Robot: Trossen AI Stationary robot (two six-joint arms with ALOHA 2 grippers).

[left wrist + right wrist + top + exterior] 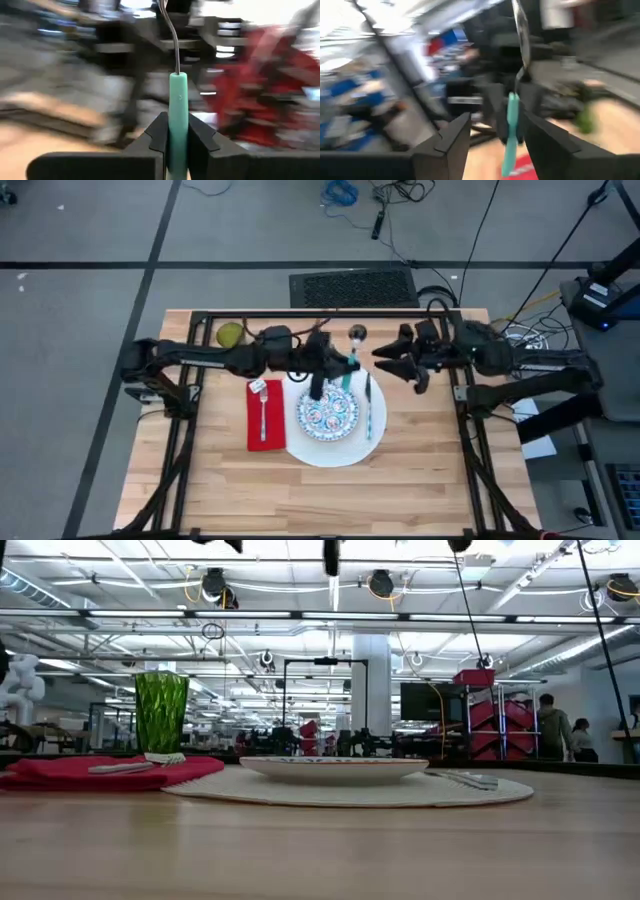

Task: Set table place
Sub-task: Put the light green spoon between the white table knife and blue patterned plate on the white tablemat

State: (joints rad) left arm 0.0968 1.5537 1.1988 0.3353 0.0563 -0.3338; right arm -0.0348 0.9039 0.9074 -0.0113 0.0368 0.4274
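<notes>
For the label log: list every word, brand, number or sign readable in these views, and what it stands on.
No text can be read in any view.
Small white tag on the red napkin: too small to read.
Blue-patterned plate: a pattern only, no lettering.
Teal-handled spoon in the left claw: no marking readable.
Red racks in the room behind: blurred.

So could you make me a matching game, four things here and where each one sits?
1 fork; 2 blue-patterned plate; 3 teal-handled spoon; 4 green tumbler.
A in the left gripper; B on the bare table; C on the red napkin; D on the white plate.
Pairs: 1-C; 2-D; 3-A; 4-B.
The right gripper waits open beside the spoon.
</notes>
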